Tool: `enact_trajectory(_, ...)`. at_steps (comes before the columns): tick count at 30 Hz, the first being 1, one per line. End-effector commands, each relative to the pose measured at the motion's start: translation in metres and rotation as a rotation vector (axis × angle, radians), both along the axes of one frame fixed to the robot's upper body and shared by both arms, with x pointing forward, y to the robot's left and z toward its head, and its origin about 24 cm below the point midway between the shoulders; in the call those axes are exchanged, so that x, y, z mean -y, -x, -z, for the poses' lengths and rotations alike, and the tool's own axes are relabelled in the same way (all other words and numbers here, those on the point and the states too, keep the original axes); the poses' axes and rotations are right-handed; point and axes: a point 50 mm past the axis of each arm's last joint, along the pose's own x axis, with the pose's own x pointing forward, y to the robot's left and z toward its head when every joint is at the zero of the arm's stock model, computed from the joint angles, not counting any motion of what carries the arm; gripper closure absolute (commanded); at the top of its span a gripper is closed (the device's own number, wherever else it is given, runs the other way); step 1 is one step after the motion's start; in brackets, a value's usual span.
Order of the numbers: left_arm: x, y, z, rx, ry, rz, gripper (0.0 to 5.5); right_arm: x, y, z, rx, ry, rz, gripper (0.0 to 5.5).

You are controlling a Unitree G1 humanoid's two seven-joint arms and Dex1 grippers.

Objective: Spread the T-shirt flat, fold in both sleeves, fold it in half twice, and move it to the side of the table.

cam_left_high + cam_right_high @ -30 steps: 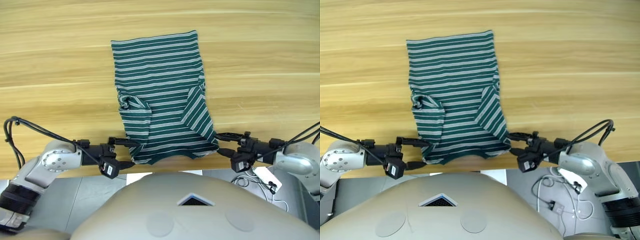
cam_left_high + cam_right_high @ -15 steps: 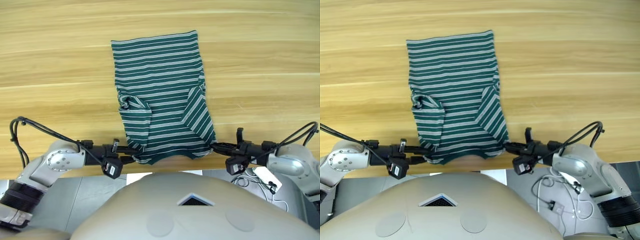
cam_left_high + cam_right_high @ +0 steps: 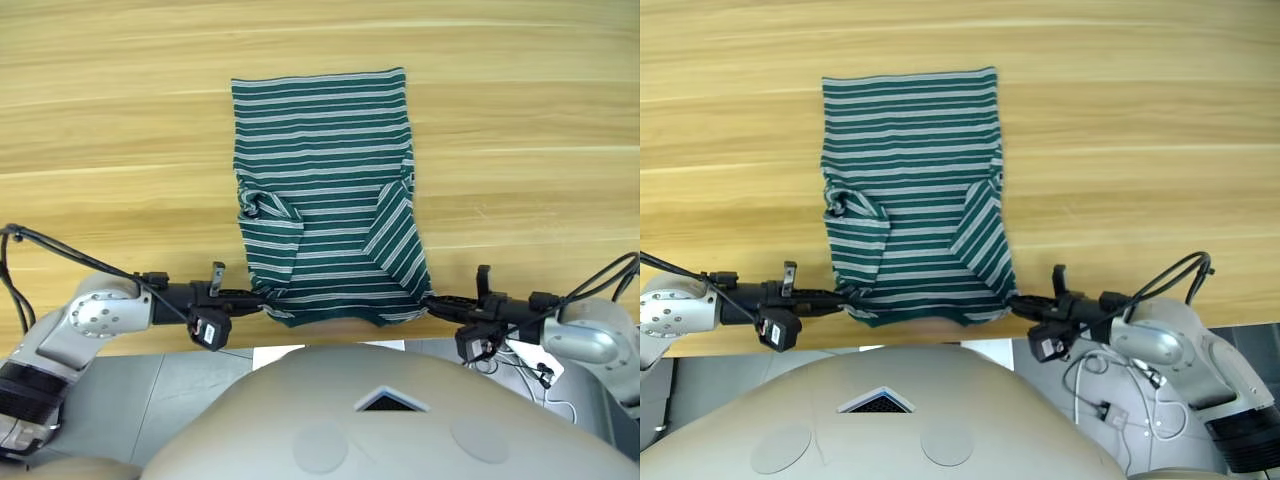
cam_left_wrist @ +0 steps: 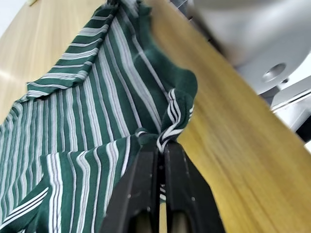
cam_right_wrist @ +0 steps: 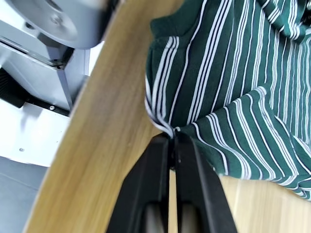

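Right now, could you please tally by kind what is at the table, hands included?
T-shirt: 1
Hands: 2, left hand and right hand, each shut on a near corner of the T-shirt
Table: 1
Total: 4

Looks like a robotics lab or test room to me: plain wood-grain table (image 3: 520,120), grey tiled floor (image 3: 170,385), and loose cables (image 3: 1087,388) plus a white adapter (image 3: 533,356) lying down there.

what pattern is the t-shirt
The T-shirt is dark green with thin whitish stripes, clearest in the left eye view.
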Motion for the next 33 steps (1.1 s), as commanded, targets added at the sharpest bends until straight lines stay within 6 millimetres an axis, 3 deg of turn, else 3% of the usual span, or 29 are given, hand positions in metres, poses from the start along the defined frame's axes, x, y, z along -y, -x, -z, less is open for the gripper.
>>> enact_trajectory(1, -0.008, 0.01, -0.014, -0.008, 0.056, -0.002, 5.46, -0.001, 0.008, -0.018, 0.009, -0.06, -0.036, 5.5)
enact_trajectory(7, -0.01, 0.028, -0.032, -0.048, 0.185, 0.029, 5.46, -0.005, 0.024, -0.042, -0.008, -0.175, -0.089, 5.5)
enact_trajectory(13, -0.012, 0.022, -0.033, -0.027, 0.199, 0.0, 5.46, 0.0, 0.021, -0.045, 0.012, -0.163, -0.066, 5.5)
enact_trajectory(17, -0.017, -0.01, -0.031, 0.045, 0.199, -0.103, 5.46, -0.002, -0.01, -0.039, 0.133, -0.156, 0.07, 5.5)
enact_trajectory(20, -0.025, -0.057, -0.033, 0.125, 0.227, -0.217, 5.46, -0.008, -0.066, -0.038, 0.346, -0.132, 0.239, 5.5)
enact_trajectory(25, -0.032, -0.132, -0.048, 0.298, 0.27, -0.407, 5.46, -0.029, -0.132, -0.036, 0.539, -0.107, 0.353, 5.5)
enact_trajectory(30, -0.026, -0.18, -0.04, 0.398, 0.184, -0.515, 5.46, -0.042, -0.177, -0.036, 0.626, -0.093, 0.444, 5.5)
enact_trajectory(33, -0.017, -0.208, -0.032, 0.501, 0.084, -0.588, 5.46, -0.048, -0.202, -0.023, 0.642, -0.057, 0.514, 5.5)
